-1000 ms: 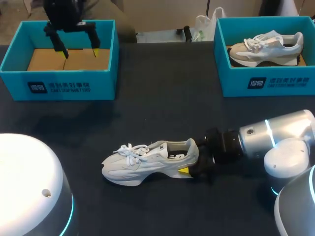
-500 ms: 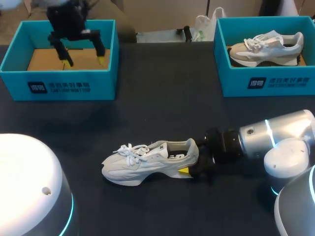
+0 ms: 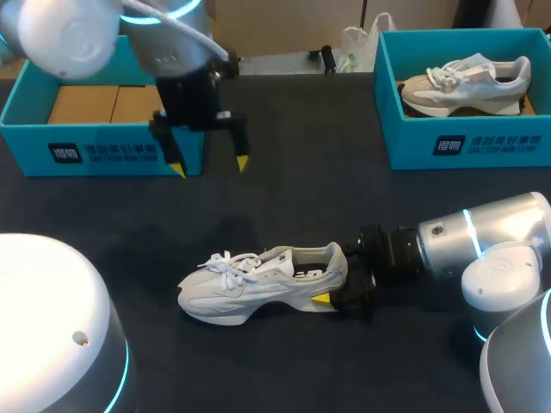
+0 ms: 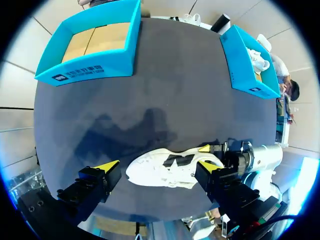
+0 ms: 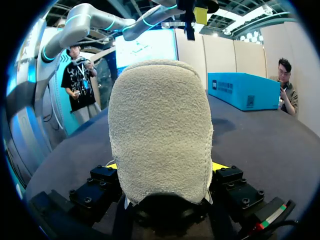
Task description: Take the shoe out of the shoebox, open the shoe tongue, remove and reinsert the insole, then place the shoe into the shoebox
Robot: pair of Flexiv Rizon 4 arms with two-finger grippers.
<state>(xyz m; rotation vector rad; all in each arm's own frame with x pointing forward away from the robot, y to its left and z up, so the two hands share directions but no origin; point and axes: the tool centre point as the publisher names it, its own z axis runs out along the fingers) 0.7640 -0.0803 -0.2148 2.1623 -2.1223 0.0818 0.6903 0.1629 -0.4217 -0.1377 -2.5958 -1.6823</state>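
The shoe is finished in pale matt cloth, and rough, nubbly fabric is noted at its heel. The table is surfaced in dark matt material. The left shoebox is formed of matt teal card. The right arm is cased in glossy silver.

Overhead and wrist views, shoe shared
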